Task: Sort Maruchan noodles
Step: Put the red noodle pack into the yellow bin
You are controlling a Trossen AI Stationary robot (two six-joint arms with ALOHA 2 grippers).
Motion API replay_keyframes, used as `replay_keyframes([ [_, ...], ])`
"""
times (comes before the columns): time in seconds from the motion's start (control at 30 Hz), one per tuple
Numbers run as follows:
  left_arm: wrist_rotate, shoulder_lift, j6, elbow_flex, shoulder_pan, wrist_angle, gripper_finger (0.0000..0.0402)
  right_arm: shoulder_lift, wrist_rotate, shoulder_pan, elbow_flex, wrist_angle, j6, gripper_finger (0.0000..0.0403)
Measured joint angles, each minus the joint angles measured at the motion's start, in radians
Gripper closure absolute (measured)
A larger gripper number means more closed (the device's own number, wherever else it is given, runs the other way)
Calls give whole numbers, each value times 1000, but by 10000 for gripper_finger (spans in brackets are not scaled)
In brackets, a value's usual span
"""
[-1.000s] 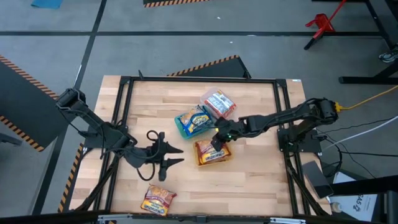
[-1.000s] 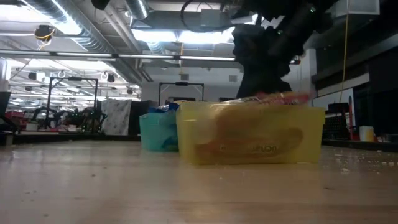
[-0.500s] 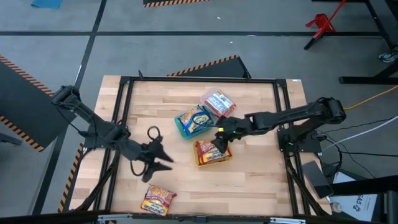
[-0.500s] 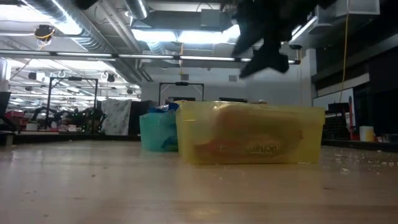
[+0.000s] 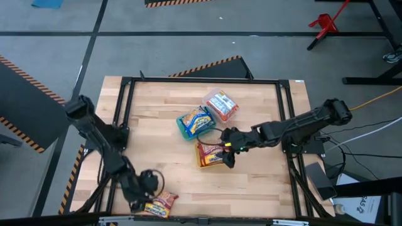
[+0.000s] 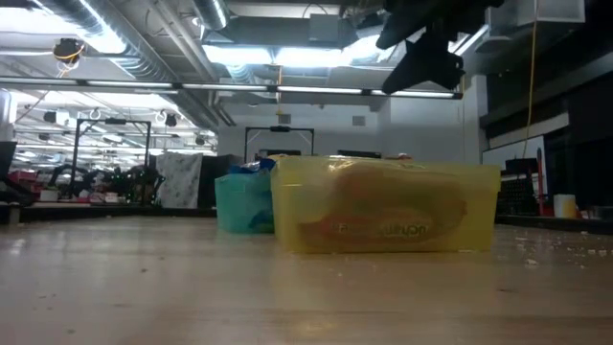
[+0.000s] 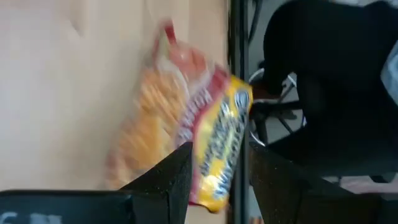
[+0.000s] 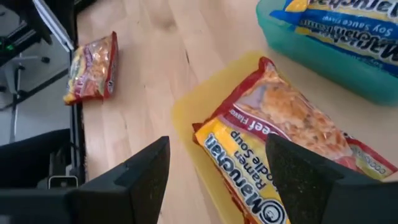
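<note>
A wooden worktop (image 5: 157, 119) is sitting inside a black frame, with two dark robot arms reaching over it.

Nearest the front edge, a loose orange-red-and-yellow noodle packet (image 5: 159, 203) is lying flat on the wood at the left front corner. The left gripper (image 5: 143, 191) is hovering right at this packet; in the left wrist view its jaws are standing parted, released, with the packet's yellow end (image 7: 217, 149) showing in the gap between them, nothing yet grasped.

Farther back, near the middle, a yellow container (image 5: 212, 154) is holding another orange-red-and-yellow packet (image 8: 280, 137). The right gripper (image 5: 230, 145) is hanging just above this container's right side, its jaws spread wide and empty.

Just behind the yellow container, a teal container (image 5: 195, 122) is holding a blue-and-yellow packet (image 8: 348, 18).

Farthest back, a clear container (image 5: 220, 105) is holding a red-and-white packet, just beside the teal one.

In the low view, the yellow container (image 6: 383, 206) is standing in front, the teal one (image 6: 241, 203) is partly hidden behind it, and a dark arm is hanging overhead.
</note>
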Motion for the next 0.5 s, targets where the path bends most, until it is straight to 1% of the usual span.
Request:
replay_keyframes([
  [0.13,-12,122,-109,0,-65,98,255,2,61,31,0,0,4,152],
  [0.23,-7,190,-167,6,-92,155,255,2,79,36,0,-1,4,152],
  [0.37,-17,259,-174,47,-106,157,255,2,89,35,0,-2,1,152],
  [0.5,-62,296,-167,59,-95,158,255,2,101,35,0,3,-1,152],
])
